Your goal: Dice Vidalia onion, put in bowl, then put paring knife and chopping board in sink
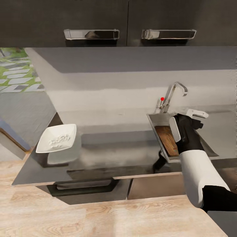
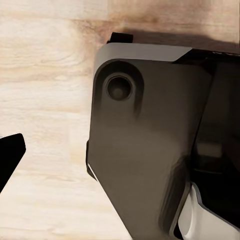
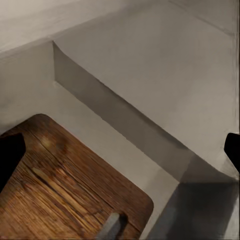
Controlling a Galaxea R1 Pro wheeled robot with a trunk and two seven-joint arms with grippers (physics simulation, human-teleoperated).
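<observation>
Chopping board in the sink, your right gripper above it

No readable writing appears anywhere. Your right gripper (image 1: pixel 192 120) hovers over the sink (image 1: pixel 154 123), its fingertips spread wide in the wrist view and gripping nothing. The chopping board (image 3: pixel 70 192) lies inside the basin, one rounded corner near the wall. The bowl (image 1: pixel 57 139) with whitish diced onion (image 1: pixel 60 140) sits on the countertop (image 1: pixel 112 154), well apart to the left. Your left gripper's opening I cannot tell.

- We counted 1 bowl (image 1: pixel 56 138) holding diced bits.
- We saw 1 sink (image 1: pixel 152 120) and 1 tap (image 1: pixel 173 93).
- We found 1 chopping board (image 1: pixel 166 140).
- We noted 2 cabinet handles (image 1: pixel 92 34).
</observation>
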